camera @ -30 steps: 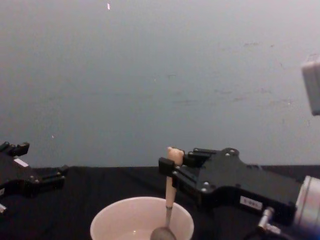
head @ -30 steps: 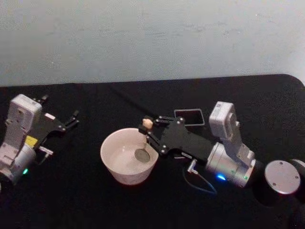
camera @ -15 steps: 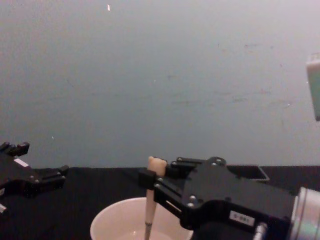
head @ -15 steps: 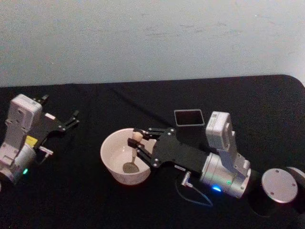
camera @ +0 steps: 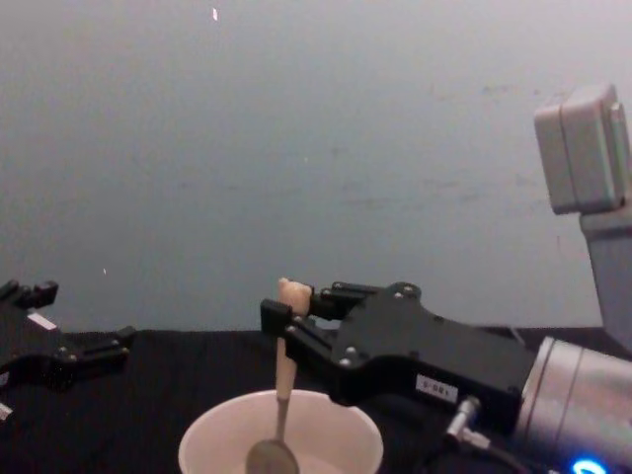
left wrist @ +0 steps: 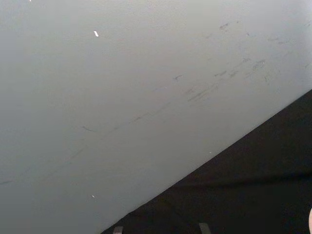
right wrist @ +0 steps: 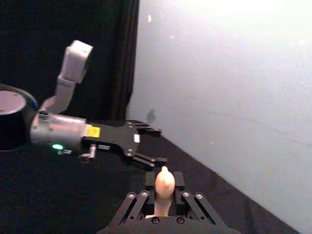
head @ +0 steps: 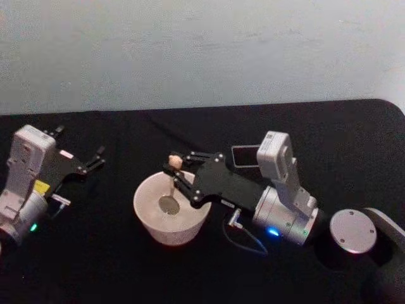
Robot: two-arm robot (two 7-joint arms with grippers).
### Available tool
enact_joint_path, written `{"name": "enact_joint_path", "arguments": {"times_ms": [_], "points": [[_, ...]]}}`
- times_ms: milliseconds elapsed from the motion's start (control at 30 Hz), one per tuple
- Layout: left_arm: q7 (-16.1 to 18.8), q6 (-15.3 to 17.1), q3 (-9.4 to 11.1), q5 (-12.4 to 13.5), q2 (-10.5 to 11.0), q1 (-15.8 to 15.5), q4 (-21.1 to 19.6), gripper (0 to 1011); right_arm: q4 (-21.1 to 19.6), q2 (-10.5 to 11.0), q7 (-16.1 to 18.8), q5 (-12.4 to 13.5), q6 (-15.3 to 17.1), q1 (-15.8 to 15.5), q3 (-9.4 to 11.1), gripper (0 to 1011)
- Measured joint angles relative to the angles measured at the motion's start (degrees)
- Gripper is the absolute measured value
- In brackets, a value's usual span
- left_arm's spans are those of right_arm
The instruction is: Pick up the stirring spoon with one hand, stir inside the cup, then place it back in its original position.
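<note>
The stirring spoon [head: 171, 190] stands nearly upright in the cream-white cup [head: 147, 221]. Its beige bear-head top [camera: 292, 290] sticks up above the rim, and its shiny bowl [camera: 272, 457] hangs inside the cup. My right gripper [head: 174, 172] reaches in from the right, over the cup's far side, and is shut on the spoon's handle just below the bear head [right wrist: 164, 182]. In the chest view the right gripper [camera: 288, 318] is above the cup [camera: 212, 439]. My left gripper [head: 88, 159] rests open at the far left of the table, away from the cup.
A dark grey square holder [head: 245, 156] lies behind the right gripper, partly covered by the wrist. The black table [head: 114, 266] ends at a pale wall behind. A silver round arm joint [head: 348, 232] sits at the right front. The left gripper [right wrist: 146, 158] lies beyond the spoon in the right wrist view.
The right gripper has carried the spoon leftward across the cup, first toward the near side, then toward the far left. The left arm has not moved.
</note>
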Motion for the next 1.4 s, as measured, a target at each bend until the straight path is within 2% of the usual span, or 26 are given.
{"name": "enact_joint_path", "arguments": {"times_ms": [567,933,1167,1400], "points": [[0.0,0.0,0.0,0.0,0.0,0.0,0.0,1001,0.48,0.35,-1.22,-0.73,0.16,-0.03,1.75,215],[0.0,0.0,0.0,0.0,0.0,0.0,0.0,1001,-1.86,2.27,-0.33,-0.11,0.65,-1.75,2.56,215],[0.0,0.0,0.0,0.0,0.0,0.0,0.0,1001,-5.21,4.16,1.79,1.24,1.07,-3.94,1.85,215],[0.0,0.0,0.0,0.0,0.0,0.0,0.0,1001,-6.36,4.18,2.76,1.82,1.16,-4.4,0.55,215]]}}
